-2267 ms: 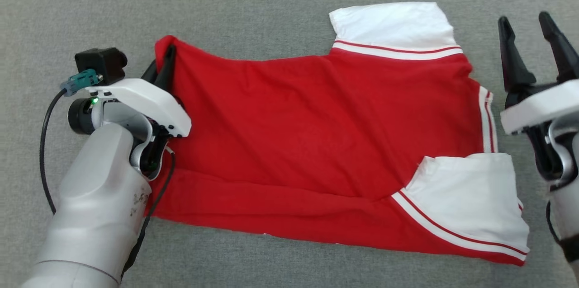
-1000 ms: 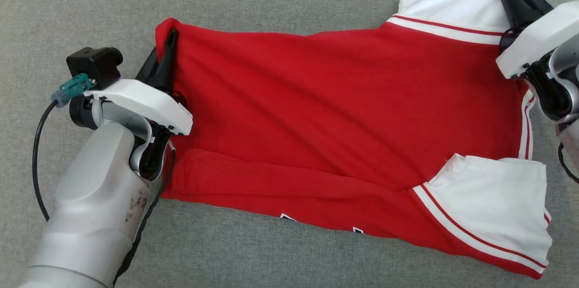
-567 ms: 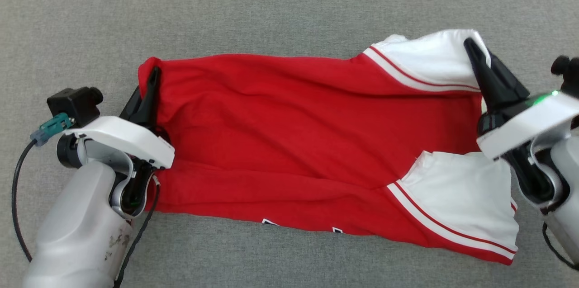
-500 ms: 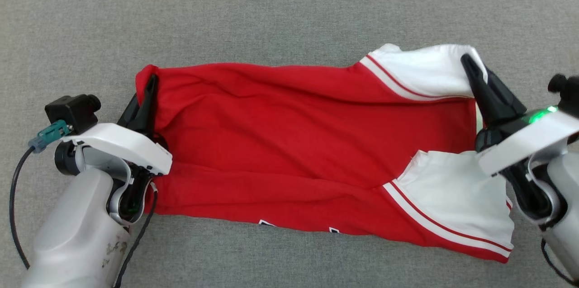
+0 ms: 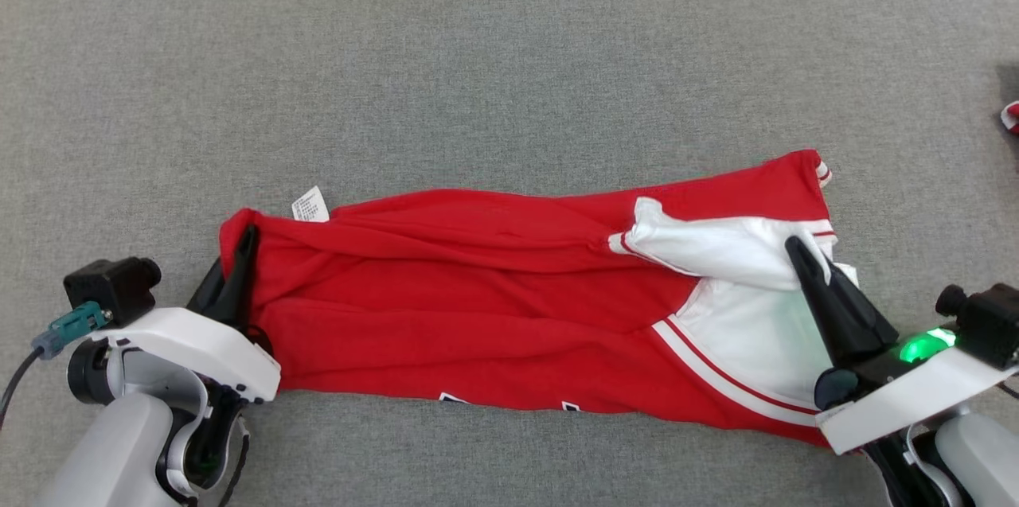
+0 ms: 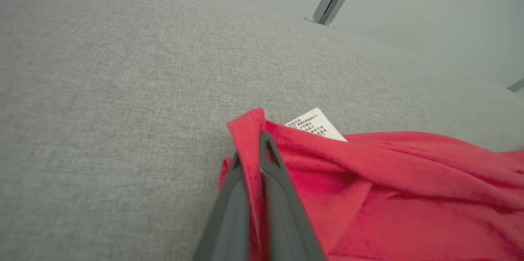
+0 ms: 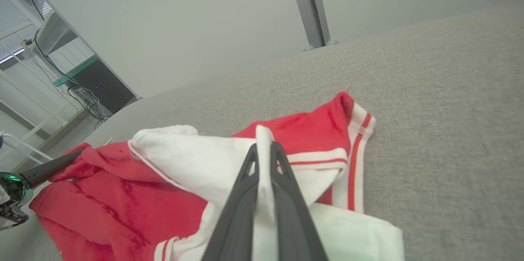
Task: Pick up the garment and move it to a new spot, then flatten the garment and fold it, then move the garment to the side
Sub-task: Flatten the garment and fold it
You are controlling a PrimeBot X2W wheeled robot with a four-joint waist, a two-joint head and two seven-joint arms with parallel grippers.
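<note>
Nearest, at lower left of the head view, the left gripper (image 5: 247,236) is seen clenched on the left end of the red knit shirt w/ white sleeves and red-white striped trim (image 5: 478,308). In the left wrist view a thin fold of red cloth is pinched btwn its two dark fingers (image 6: 241,195), w/ no gap left. At lower right the right gripper (image 5: 796,251) is likewise closed, and a green light (image 5: 919,348) is lit on its white wrist housing. In the right wrist view the edge of a white sleeve (image 7: 192,162) is gripped btwn that gripper's fingers (image 7: 286,203). The shirt is stretched lengthwise btwn the two grippers, gathered into a long narrow band on the grey woven fabric surface (image 5: 478,53), roughly centred left-to-right in the head view and toward its near side. Bits of black-and-white print are shown along its near edge. Toward the right end the gripped sleeve is laid partly over a second white sleeve (image 5: 756,340), which is bordered by a red-white stripe. Just beyond, a striped hem corner (image 5: 820,171) is seen at the shirt's far right. A small white care label w/ black print (image 5: 310,207) is seen sticking out from the far edge near the left end, flat on the surface. Farther right, well apart, a small red-and-white item (image 5: 1011,115) is cut off by the frame edge; what it is can't be told. Behind the surface, a grey metal post (image 7: 309,7) is seen vs. a pale wall.
</note>
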